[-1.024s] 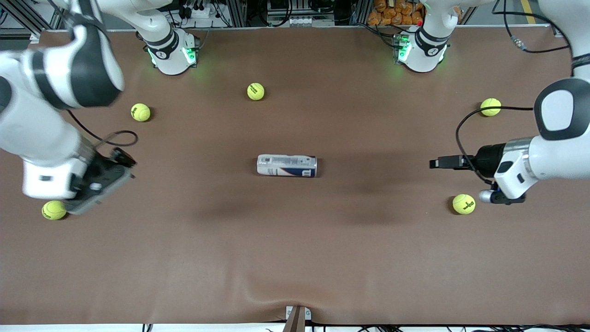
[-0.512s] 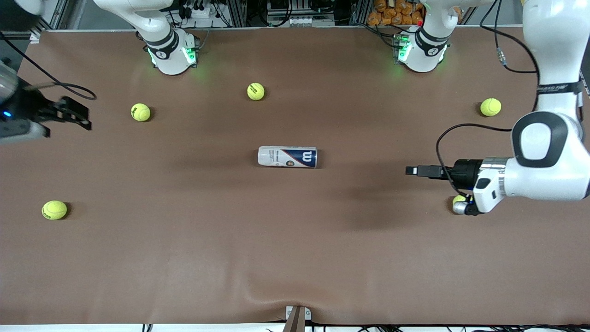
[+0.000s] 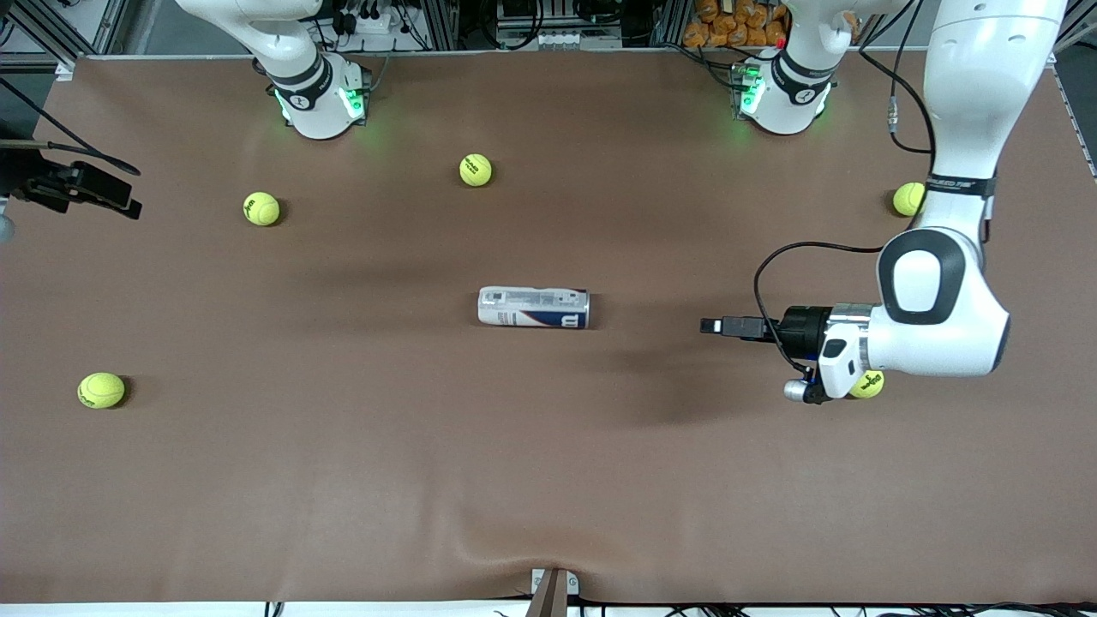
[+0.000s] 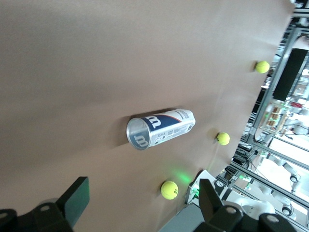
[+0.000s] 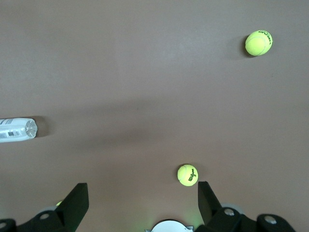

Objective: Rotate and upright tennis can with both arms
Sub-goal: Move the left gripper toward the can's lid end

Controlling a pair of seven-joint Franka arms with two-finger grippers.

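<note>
Can position: I've got the tennis can point(image 3: 533, 308) lying on its side near the middle of the table point(image 3: 548, 480), its long axis running from one arm's end toward the other, so each arm can come at one end.
Can ends: its metal-rimmed end with the W faces the left arm's end, dead ahead in my left wrist view point(image 4: 160, 129).
Left gripper: my left gripper point(image 3: 722, 326) sits well above the table toward the left arm's end, well apart from the can, pointing at it; fingers spread wide, nothing in them point(image 4: 140, 205).
Why there: I judge it's lined up on the can's axis, ready to push or catch that end.
Right gripper: my right gripper point(image 3: 98, 190) hangs over the right arm's end of the table, well apart from the can; fingers wide apart and empty point(image 5: 142, 203).
Why there: I'd call it waiting.
Count, cans: one.
Count, balls: five tennis balls point(image 3: 261, 208) loose on the table, one partly hidden under the left wrist point(image 3: 867, 384), none touching the can.
Count, arms: two.
Progress: nothing holds the can; not yet upright.
</note>
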